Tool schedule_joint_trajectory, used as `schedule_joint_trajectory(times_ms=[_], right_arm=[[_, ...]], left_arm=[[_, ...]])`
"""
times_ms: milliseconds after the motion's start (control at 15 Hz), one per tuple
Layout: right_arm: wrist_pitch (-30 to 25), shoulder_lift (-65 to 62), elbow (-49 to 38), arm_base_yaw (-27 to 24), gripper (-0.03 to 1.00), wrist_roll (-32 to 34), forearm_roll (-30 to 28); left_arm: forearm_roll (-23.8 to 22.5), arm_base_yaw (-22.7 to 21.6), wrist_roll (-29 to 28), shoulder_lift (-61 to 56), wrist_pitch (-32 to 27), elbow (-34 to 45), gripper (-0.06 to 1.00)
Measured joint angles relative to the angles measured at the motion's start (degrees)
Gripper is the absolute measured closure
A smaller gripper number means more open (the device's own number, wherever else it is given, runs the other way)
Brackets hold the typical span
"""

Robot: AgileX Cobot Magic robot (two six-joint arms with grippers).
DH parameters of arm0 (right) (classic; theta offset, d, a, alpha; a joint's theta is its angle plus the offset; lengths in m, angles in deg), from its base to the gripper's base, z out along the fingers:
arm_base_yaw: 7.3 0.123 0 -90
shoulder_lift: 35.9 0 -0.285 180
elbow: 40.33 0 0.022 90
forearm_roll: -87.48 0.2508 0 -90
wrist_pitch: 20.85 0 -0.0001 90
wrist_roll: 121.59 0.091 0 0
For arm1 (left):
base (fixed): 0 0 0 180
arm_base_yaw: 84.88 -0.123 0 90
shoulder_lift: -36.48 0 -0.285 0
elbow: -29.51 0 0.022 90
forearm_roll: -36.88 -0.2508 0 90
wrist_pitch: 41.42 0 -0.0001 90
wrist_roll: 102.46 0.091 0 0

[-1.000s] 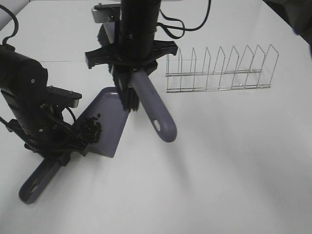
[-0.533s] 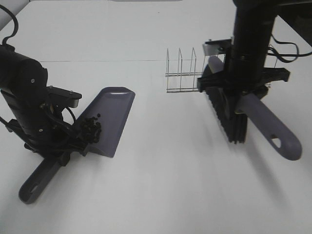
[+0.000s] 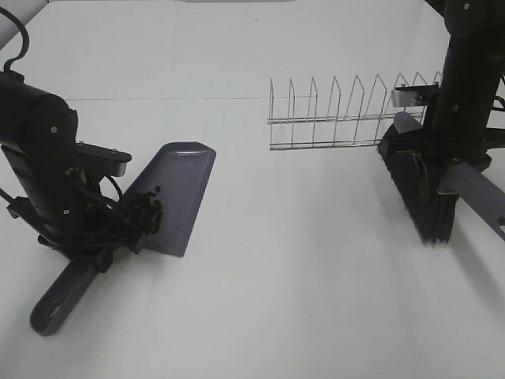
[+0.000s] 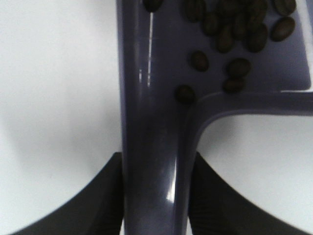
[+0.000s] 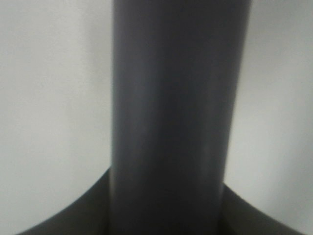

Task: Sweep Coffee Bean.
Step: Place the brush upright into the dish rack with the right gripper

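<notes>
A purple-grey dustpan [image 3: 177, 189] lies on the white table at the left. Several coffee beans [image 3: 146, 212] sit at its back, near the handle; they also show in the left wrist view [image 4: 230, 29]. My left gripper [image 3: 95, 249] is shut on the dustpan handle [image 4: 154, 161]. My right gripper [image 3: 450, 170] is shut on the brush handle [image 5: 171, 117] at the far right. The brush's black bristles [image 3: 422, 193] hang down just above the table.
A wire dish rack [image 3: 347, 114] stands at the back right, just left of the right arm. The brush handle [image 3: 481, 201] runs past the view's right edge. The dustpan handle's end [image 3: 55, 304] points to the front left.
My right arm has carried the brush from over the dustpan across to the far right, past the wire rack. The left arm and dustpan have stayed put.
</notes>
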Motion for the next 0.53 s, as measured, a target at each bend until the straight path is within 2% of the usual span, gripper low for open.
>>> schedule_joint_trajectory(times_ms=[267, 533], right_arm=[[0.1, 1.2, 4.6, 0.0, 0.69, -2.2, 2.6], [-0.4, 3.9, 7.8, 0.0, 0.69, -2.3, 0.9]], left_arm=[[0.6, 0.0, -0.3, 0.0, -0.7, 0.0, 0.63], [0.9, 0.0, -0.3, 0.0, -0.9, 0.0, 0.63]])
